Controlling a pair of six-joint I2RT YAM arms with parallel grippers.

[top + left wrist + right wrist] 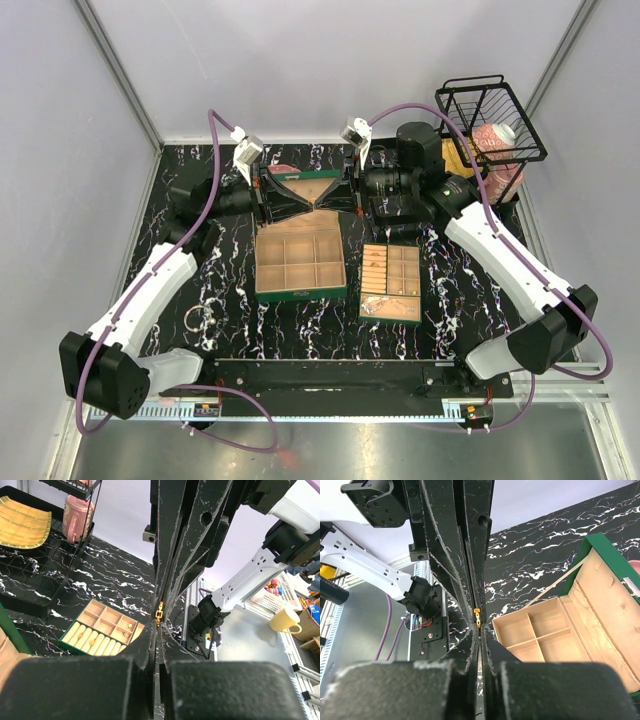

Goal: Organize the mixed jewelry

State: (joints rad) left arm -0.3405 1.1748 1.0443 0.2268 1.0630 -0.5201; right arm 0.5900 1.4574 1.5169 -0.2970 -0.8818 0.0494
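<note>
My two grippers meet tip to tip in the air above the back of the open green box (300,262). The left gripper (306,198) and the right gripper (327,197) are both shut on one short gold chain, which spans the small gap between their tips. The chain shows in the left wrist view (159,613) just past the left gripper (158,627), and in the right wrist view (477,615) just past the right gripper (479,630). The small tan tray (390,282) holds gold rings (93,641). A thin silver hoop (195,320) lies on the table at the left.
The green box's lid stands open behind the grippers (600,580). A black wire basket (490,120) with a pink mug (77,512) stands at the back right, next to a yellow slatted tray (22,522). A black rail (330,375) runs along the near edge.
</note>
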